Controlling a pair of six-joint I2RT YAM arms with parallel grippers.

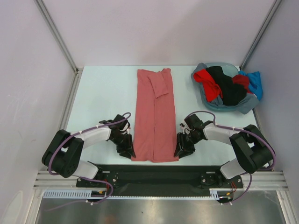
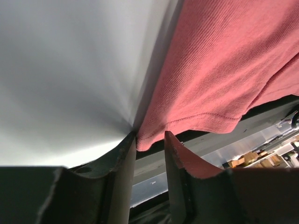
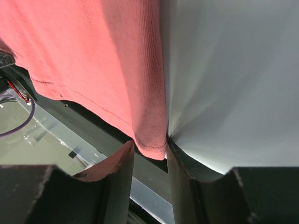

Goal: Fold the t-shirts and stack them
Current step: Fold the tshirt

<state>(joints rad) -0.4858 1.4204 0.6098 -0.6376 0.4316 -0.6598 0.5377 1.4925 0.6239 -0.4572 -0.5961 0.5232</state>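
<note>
Salmon-red t-shirt [image 1: 154, 116] lies flat as a long narrow strip on the table [image 1: 103, 93], folded lengthwise, with its bottom hem right at the near edge, between my two arms. My left gripper [image 2: 149, 137] is down at the hem's left corner. Its jaws stand partly apart with the stitched corner of cloth between the fingertips, but I cannot tell whether they are truly pinching it or only straddling it. My right gripper [image 3: 150, 144] is at the hem's right corner in the same way: the cloth corner fills the space between the two tips, and I cannot tell whether it is clamped. Both wrists sit low, close to the table surface, one on each side of the shirt. From there the strip runs straight away from me up the middle of the table, nearly to the far edge, with a sleeve [image 1: 161, 84] folded inward on top near its far end. In the table's far right corner, well apart from the strip, stands a grey-blue basin [image 1: 212, 105] heaped with crumpled shirts: a red one [image 1: 208, 81] on the left, a black one [image 1: 229, 88] in the middle and a blue one [image 1: 254, 81] spilling over its right rim.
</note>
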